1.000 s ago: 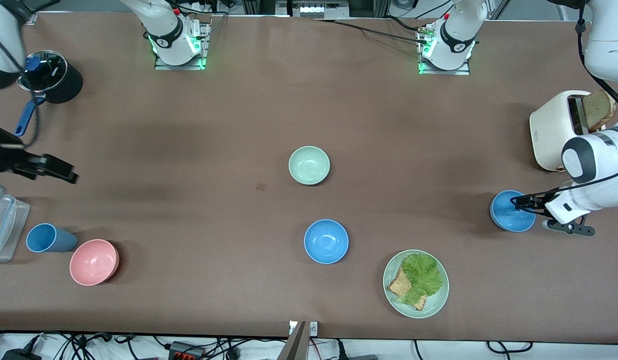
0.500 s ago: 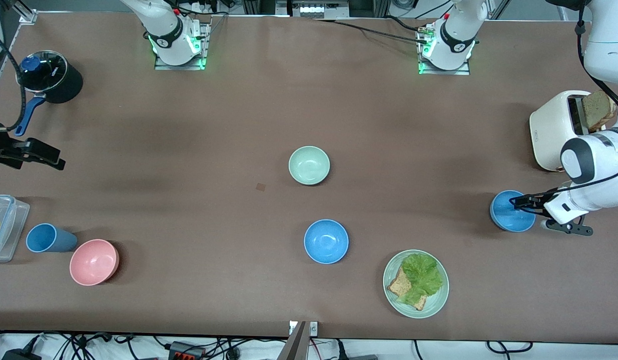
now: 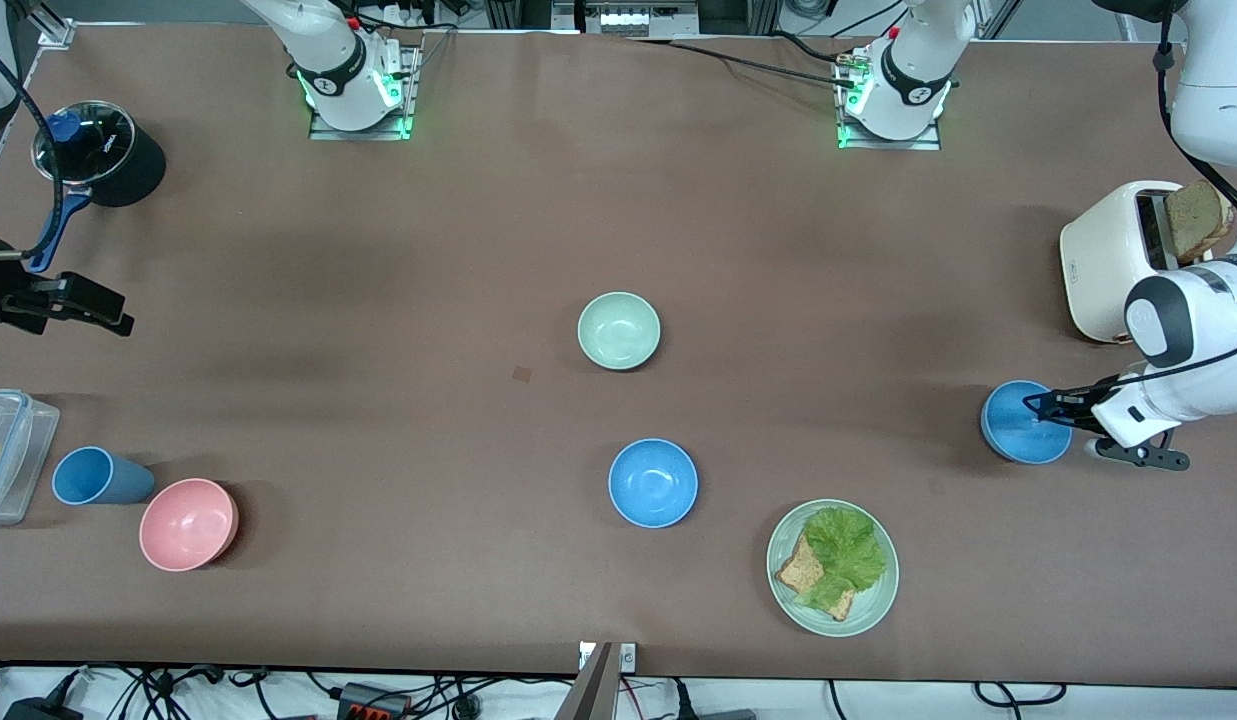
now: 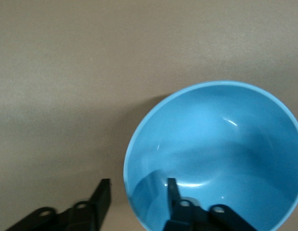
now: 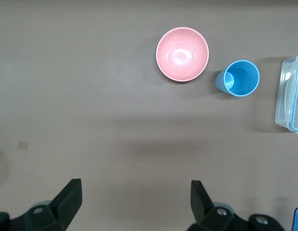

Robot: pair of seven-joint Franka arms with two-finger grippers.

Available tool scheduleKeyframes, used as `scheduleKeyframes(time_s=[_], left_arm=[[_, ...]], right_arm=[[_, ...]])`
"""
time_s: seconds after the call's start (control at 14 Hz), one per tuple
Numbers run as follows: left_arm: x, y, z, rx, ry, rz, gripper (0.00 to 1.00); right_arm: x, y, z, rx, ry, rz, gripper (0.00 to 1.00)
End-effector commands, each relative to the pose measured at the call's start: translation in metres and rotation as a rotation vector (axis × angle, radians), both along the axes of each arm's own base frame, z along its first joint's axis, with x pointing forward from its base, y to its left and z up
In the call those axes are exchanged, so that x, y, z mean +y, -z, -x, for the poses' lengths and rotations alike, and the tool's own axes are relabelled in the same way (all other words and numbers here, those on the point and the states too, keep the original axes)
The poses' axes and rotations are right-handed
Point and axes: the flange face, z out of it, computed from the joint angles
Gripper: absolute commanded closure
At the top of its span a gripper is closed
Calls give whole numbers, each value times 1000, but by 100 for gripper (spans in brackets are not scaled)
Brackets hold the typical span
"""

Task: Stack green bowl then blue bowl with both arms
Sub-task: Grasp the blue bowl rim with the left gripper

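Observation:
The green bowl (image 3: 619, 330) sits upright in the middle of the table. One blue bowl (image 3: 653, 482) sits nearer the front camera than it. A second blue bowl (image 3: 1018, 435) sits at the left arm's end of the table. My left gripper (image 3: 1034, 405) is open and low at this second bowl. In the left wrist view the gripper (image 4: 138, 186) straddles the bowl's (image 4: 221, 149) rim, one finger inside and one outside. My right gripper (image 3: 106, 312) is open and empty, up over the right arm's end of the table; it also shows in the right wrist view (image 5: 134, 192).
A green plate (image 3: 788, 600) with lettuce and toast lies near the front edge. A toaster (image 3: 1108, 260) holding bread stands by the left arm. At the right arm's end are a pink bowl (image 3: 188, 523), a blue cup (image 3: 93, 476), a clear container (image 3: 8, 460) and a black pot (image 3: 103, 150).
My right gripper has drawn back toward the right arm's end of the table and risen slightly. My left gripper has stayed at the blue bowl's rim. The bowls have not moved.

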Motion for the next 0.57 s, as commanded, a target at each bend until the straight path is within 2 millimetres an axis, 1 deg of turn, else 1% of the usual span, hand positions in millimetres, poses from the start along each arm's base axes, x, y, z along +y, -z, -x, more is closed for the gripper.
scheduleKeyframes(time_s=[0.0,0.07,0.21,0.29,0.36,0.43,0.5], left_arm=[[4,-3,-6,-19,101,16,77],[3,-3,-6,-19,101,17,87],[3,-5,-6,-16,102,18,95],[2,-6,-6,-15,106,20,98],[-5,-7,-6,-2,115,32,100],[-16,-7,-6,22,131,52,100],[-20,-12,-6,30,136,56,100]], right_arm=[[-2,7,37,-6,0,6,0],[-2,10,44,-22,-2,6,0],[2,16,49,-16,-11,10,0],[3,16,49,-17,-17,26,0],[3,15,48,-27,-19,33,0],[6,16,48,-26,-24,34,0],[8,21,49,-18,-28,34,0]])
